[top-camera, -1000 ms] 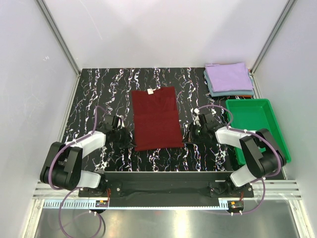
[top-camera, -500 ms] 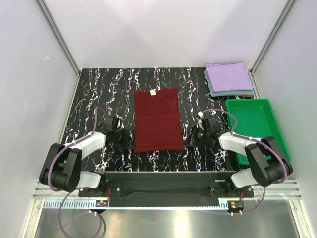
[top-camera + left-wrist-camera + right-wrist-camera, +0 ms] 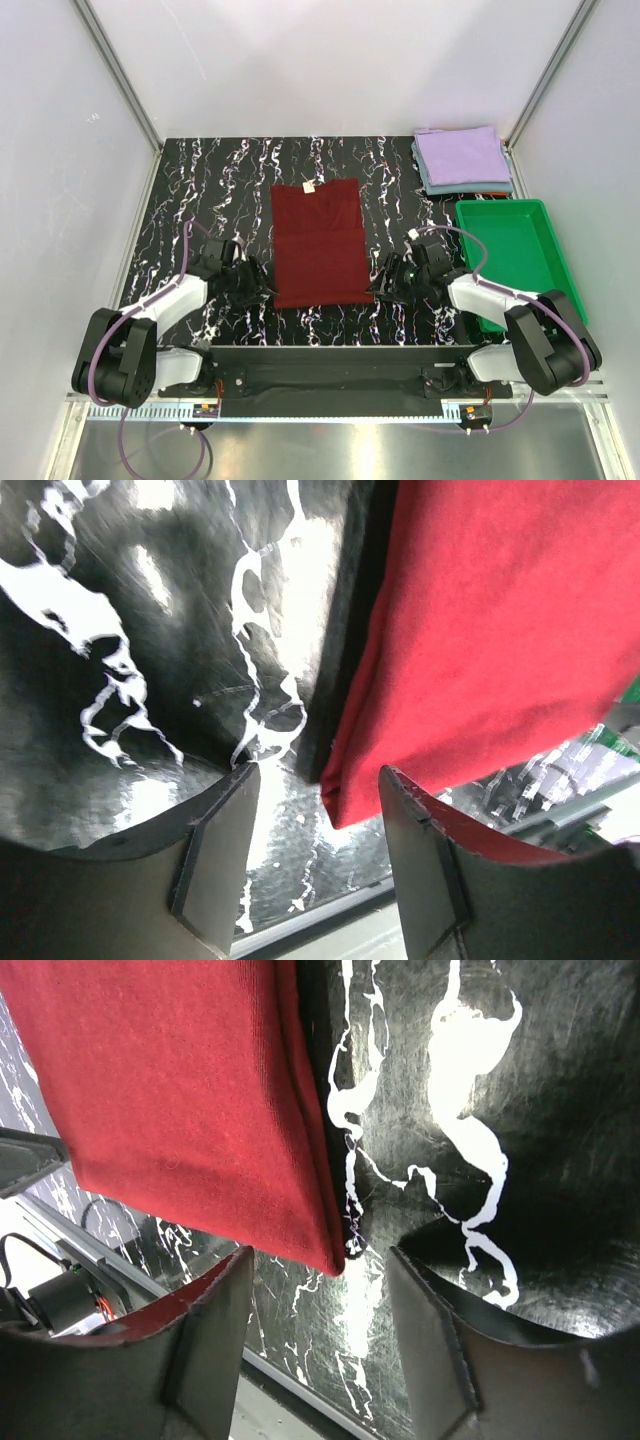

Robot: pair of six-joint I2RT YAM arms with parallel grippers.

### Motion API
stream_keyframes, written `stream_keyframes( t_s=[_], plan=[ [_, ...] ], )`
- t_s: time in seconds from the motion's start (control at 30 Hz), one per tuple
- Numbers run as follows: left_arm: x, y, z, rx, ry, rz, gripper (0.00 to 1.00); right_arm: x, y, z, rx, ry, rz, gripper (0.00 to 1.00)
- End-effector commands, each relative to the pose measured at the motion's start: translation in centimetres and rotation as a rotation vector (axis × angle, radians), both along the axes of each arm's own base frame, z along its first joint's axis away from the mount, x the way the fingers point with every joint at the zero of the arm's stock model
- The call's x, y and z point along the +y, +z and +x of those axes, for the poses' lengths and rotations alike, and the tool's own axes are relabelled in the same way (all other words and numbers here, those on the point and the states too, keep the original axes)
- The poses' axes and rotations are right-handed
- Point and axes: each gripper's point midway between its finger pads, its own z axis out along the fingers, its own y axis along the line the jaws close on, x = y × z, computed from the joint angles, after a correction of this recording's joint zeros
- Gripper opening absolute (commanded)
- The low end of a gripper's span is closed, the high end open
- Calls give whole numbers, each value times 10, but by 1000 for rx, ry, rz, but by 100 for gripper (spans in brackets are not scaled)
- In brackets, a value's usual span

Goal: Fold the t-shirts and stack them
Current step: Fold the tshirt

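A dark maroon t-shirt (image 3: 318, 243) lies folded into a long strip on the black marbled table, its white neck label (image 3: 308, 186) at the far end. My left gripper (image 3: 262, 288) sits low at the strip's near left corner. In the left wrist view it (image 3: 318, 800) stands open, with the shirt (image 3: 480, 630) corner loose between its fingers. My right gripper (image 3: 378, 288) is at the near right corner. It (image 3: 320, 1290) is open too, the shirt (image 3: 170, 1090) corner resting just inside the gap. A folded lavender t-shirt (image 3: 462, 153) lies on a grey-blue one (image 3: 440, 186) at the far right.
A green plastic tray (image 3: 515, 250) stands at the right edge, just beyond my right arm. The table's near edge and the arms' black mounting bar (image 3: 330, 355) lie right behind both grippers. White walls close in the left and right sides.
Both grippers have gone from shut to open and let go of the maroon shirt's near corners. Both have slid toward the near edge, and the shirt has shifted slightly right and nearer.
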Motion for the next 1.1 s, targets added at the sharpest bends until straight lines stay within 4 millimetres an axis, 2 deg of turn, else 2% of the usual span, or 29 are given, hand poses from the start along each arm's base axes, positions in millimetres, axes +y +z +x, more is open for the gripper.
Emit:
stream_keyframes(
  t_s=[0.0, 0.07, 0.2, 0.4, 0.57, 0.6, 0.73, 0.9, 1.07],
  plan=[
    [-8, 1, -3, -17, 11, -70, 58, -4, -1, -1, 25, -44, -9, 64],
    [-14, -1, -5, -14, 12, -110, 58, -2, -4, -2, 39, -45, -8, 63],
    [-11, -8, -12, 7, 21, -100, 58, 0, -12, -6, 79, -50, -11, 59],
    [-3, -23, -26, 66, 48, -60, 50, 0, -24, -14, 124, -63, -21, 52],
    [0, -20, -29, 48, 74, -61, 46, -1, -29, -17, 133, -66, -36, 40],
    [0, -20, -30, 48, 75, -64, 46, -1, -29, -18, 138, -70, -35, 40],
    [0, -23, -35, 61, 72, -60, 46, 2, -24, -18, 130, -69, -24, 52],
    [-1, -27, -36, 71, 72, -67, 45, 3, -27, -22, 145, -73, -51, 52],
    [-3, -27, -35, 63, 69, -74, 36, 1, -36, -28, 188, -89, -70, 51]
  ],
)
